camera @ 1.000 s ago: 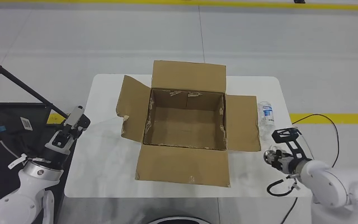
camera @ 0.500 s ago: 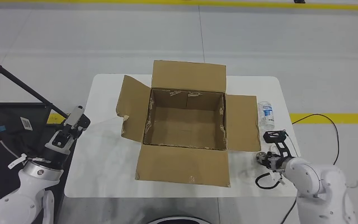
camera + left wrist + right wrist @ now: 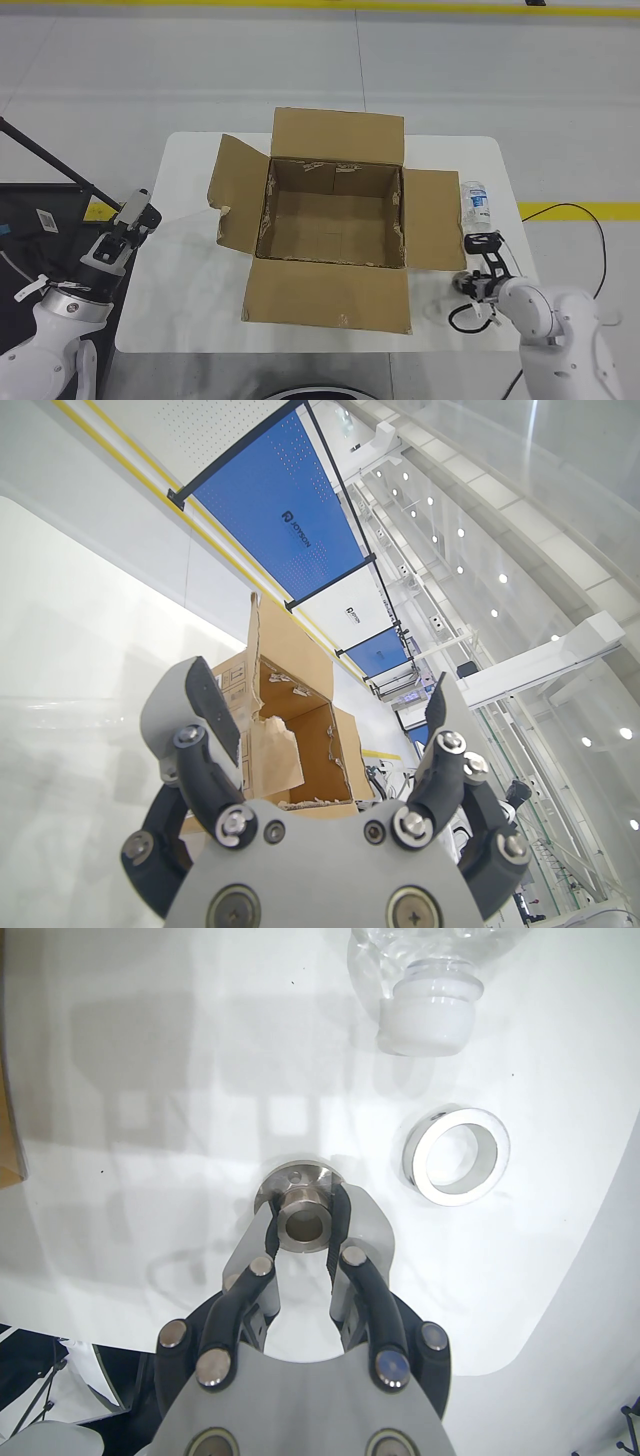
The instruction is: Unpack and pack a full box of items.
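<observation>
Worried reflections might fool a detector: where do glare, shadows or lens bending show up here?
Right wrist view: the glossy table carries grey, grid-like reflections around the right pincer, shut on the metal bushing. Left wrist view: ceiling lamps glare, and straight beams bow toward the edges. Top view: even light, no harsh shadows around the box.

Print noted: large blue wall panel (image 3: 295, 535) behind the brown cardboard box (image 3: 300, 660) carries a dark logo with one word. White panel (image 3: 352, 615) beside it: dark logo, too small to read. Box outer wall: black handling symbols, upward arrows. Clear plastic bottle (image 3: 477, 205), right of box: blue-white label, illegible.
</observation>
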Controlling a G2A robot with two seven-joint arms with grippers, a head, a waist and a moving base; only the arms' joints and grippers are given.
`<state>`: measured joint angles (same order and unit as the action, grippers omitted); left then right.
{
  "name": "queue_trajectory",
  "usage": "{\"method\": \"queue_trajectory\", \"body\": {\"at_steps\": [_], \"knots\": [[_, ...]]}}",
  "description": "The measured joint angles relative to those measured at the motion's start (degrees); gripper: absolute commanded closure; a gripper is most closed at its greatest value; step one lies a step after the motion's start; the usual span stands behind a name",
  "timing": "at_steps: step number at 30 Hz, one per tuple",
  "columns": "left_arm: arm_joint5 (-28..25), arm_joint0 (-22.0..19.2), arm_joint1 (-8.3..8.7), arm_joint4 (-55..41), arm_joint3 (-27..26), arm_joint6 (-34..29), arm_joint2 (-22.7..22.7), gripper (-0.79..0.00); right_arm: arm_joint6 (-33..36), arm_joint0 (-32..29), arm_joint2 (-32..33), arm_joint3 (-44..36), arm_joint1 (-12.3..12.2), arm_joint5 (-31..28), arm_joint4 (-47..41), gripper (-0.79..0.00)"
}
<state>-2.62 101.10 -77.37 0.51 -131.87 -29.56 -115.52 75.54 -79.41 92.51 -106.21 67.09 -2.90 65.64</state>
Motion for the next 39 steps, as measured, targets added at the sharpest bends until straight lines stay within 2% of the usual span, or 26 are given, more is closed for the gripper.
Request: {"method": "queue_trajectory", "body": {"at_steps": [2, 3, 5, 8, 10, 11, 13, 16, 19, 24, 29, 32, 39], "knots": [[0.0, 0.0, 0.0, 0.0, 0.0, 0.0, 0.0, -0.785, 0.0, 0.4, -0.2, 0.7, -0.1, 0.0, -0.2, -0.058], [0.0, 0.0, 0.0, 0.0, 0.0, 0.0, 0.0, -0.785, -0.1, 0.6, -0.3, 1.0, -0.1, 0.0, -0.3, -0.117], [0.0, 0.0, 0.0, 0.0, 0.0, 0.0, 0.0, -0.785, -0.1, 0.8, -0.4, 1.3, -0.2, 0.0, -0.4, -0.185], [0.0, 0.0, 0.0, 0.0, 0.0, 0.0, 0.0, -0.785, 0.1, 1.1, -0.3, 1.6, -0.3, -0.1, -0.6, -0.385], [0.0, 0.0, 0.0, 0.0, 0.0, 0.0, 0.0, -0.785, 0.2, 1.3, -0.2, 1.6, -0.4, -0.2, -0.9, -0.468], [0.0, 0.0, 0.0, 0.0, 0.0, 0.0, 0.0, -0.785, 0.4, 1.4, -0.1, 1.4, -0.4, -0.2, -1.0, -0.563], [0.0, 0.0, 0.0, 0.0, 0.0, 0.0, 0.0, -0.785, 0.6, 1.4, 0.1, 0.9, -0.5, -0.1, -1.2, -0.668], [0.0, 0.0, 0.0, 0.0, 0.0, 0.0, 0.0, -0.785, 0.8, 1.5, 0.7, -0.1, -0.7, -0.3, -1.4, -0.785], [0.0, 0.0, 0.0, 0.0, 0.0, 0.0, 0.0, -0.785, 0.4, 1.7, 2.0, -1.4, -0.8, 0.2, -2.8, -0.785], [0.0, 0.0, 0.0, 0.0, 0.0, 0.0, 0.0, -0.785, -1.4, 2.9, 7.3, -5.2, -1.0, 5.4, -6.8, -0.785], [0.0, 0.0, 0.0, 0.0, 0.0, 0.0, 0.0, -0.785, -2.3, 5.5, 12.2, -8.4, -1.2, 6.2, -16.9, -0.785], [0.0, 0.0, 0.0, 0.0, 0.0, 0.0, 0.0, -0.785, -1.7, 7.2, 11.5, -7.6, -1.3, 4.5, -23.1, -0.785], [0.0, 0.0, 0.0, 0.0, 0.0, 0.0, 0.0, -0.785, -2.7, 10.9, 5.6, -1.6, -1.4, 1.9, -29.8, -0.785]]}}
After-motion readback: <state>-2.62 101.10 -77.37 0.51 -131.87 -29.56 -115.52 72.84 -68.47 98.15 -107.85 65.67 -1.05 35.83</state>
